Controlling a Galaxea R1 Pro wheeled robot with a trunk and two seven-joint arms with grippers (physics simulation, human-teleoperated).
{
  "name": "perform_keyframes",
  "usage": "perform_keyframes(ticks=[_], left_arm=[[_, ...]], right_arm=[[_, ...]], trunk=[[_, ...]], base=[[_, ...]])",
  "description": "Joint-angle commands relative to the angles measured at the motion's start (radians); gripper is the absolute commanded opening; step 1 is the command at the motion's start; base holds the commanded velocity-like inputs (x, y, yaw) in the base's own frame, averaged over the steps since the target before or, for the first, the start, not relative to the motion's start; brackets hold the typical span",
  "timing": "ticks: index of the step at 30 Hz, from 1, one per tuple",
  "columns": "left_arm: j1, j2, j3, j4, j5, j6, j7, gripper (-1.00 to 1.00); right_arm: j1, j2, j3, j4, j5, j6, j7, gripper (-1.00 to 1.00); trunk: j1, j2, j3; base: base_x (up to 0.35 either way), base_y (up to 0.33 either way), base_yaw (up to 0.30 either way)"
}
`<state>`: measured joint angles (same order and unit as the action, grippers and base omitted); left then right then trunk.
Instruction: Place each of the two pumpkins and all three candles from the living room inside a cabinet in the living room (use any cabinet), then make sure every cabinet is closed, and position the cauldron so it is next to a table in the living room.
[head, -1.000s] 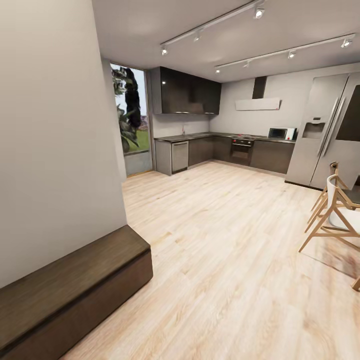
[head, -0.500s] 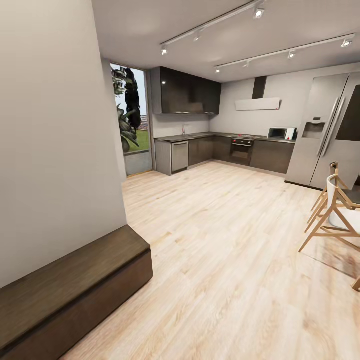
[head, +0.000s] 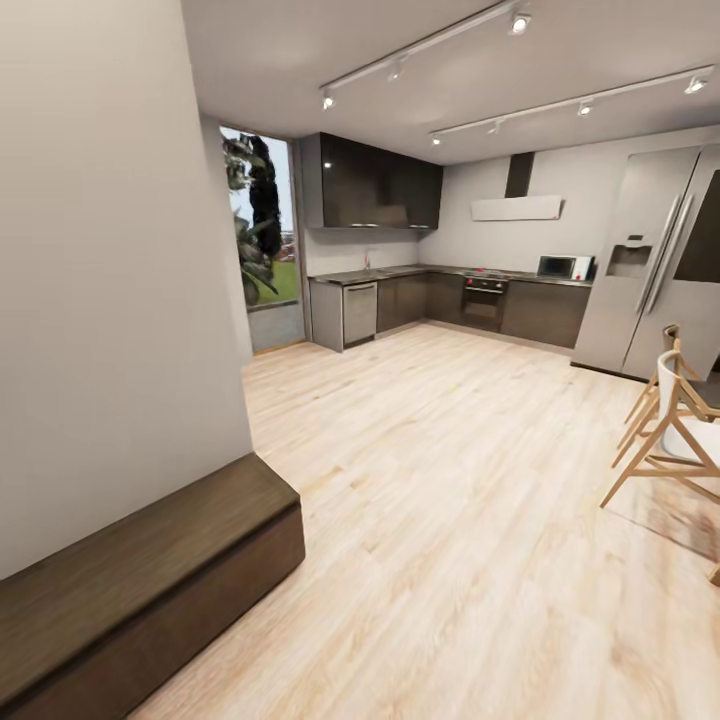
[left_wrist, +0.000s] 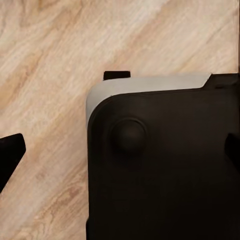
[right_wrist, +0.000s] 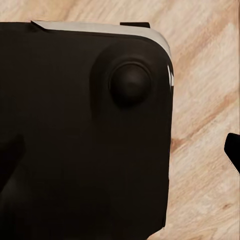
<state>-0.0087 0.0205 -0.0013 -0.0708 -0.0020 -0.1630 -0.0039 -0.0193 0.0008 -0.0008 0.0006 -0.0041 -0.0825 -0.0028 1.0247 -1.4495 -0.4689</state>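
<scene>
The long, low dark-brown cabinet (head: 150, 560) runs along the pale wall at the lower left of the head view, with nothing pulled out of it. The pumpkins, candles, cauldron and table are out of view. In the left wrist view my left gripper (left_wrist: 120, 152) hangs open over my black base and the plank floor, with one dark fingertip (left_wrist: 7, 155) at each side edge. In the right wrist view my right gripper (right_wrist: 120, 150) is also spread open and holds nothing, above the same black base.
Light wood floor (head: 450, 480) stretches ahead to a kitchen with dark cupboards (head: 380, 185) and a steel fridge (head: 650, 270). Wooden-legged chairs (head: 670, 430) stand at the right edge. A pale wall (head: 110, 300) closes off the left, with a window (head: 262, 240) beyond it.
The whole head view has shifted slightly, with the chairs sliding a little toward the right edge. This is camera motion. Nothing in the room has moved.
</scene>
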Motion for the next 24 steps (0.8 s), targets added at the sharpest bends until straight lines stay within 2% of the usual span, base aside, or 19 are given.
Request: perform_keyframes(ticks=[1,3,8,11,16,21,24], left_arm=[[-0.001,0.000,0.000,-0.006,-0.001,-0.007,-0.001,1.00],[-0.002,0.000,-0.001,-0.012,-0.001,-0.016,-0.001,1.00],[-0.001,-0.002,0.000,-0.017,0.001,-0.107,-0.001,1.00],[-0.001,-0.001,0.001,-0.018,0.004,-0.125,-0.001,1.00],[-0.002,0.002,0.002,-0.020,0.005,-0.139,-0.001,1.00],[-0.001,0.003,0.001,-0.020,0.004,-0.232,-0.001,1.00],[-0.001,0.006,0.000,-0.019,0.004,-0.259,-0.001,1.00]], right_arm=[[-0.001,0.000,-0.001,0.001,-0.001,-0.007,0.000,1.00],[-0.001,0.001,0.000,0.001,-0.001,-0.017,0.000,1.00],[-0.001,0.001,0.000,0.001,0.000,-0.061,0.000,1.00],[-0.001,0.002,0.000,0.001,0.000,-0.080,0.001,1.00],[-0.001,0.005,0.000,0.000,-0.002,-0.089,0.000,1.00],[-0.001,0.005,0.001,0.001,-0.002,-0.139,-0.007,1.00],[-0.001,0.005,0.000,0.001,-0.002,-0.159,-0.010,1.00]], trunk=[[0.000,0.000,-0.001],[0.000,0.000,-0.001],[0.000,0.000,-0.001],[0.000,0.000,-0.001],[0.000,0.000,-0.001],[0.000,0.000,-0.001],[0.000,0.000,-0.001]], base=[[0.153,0.000,0.000],[0.100,0.000,0.000],[0.024,0.000,0.000],[-0.056,0.000,0.041],[-0.041,0.000,0.226],[-0.006,0.000,0.280],[-0.001,0.000,0.287]])
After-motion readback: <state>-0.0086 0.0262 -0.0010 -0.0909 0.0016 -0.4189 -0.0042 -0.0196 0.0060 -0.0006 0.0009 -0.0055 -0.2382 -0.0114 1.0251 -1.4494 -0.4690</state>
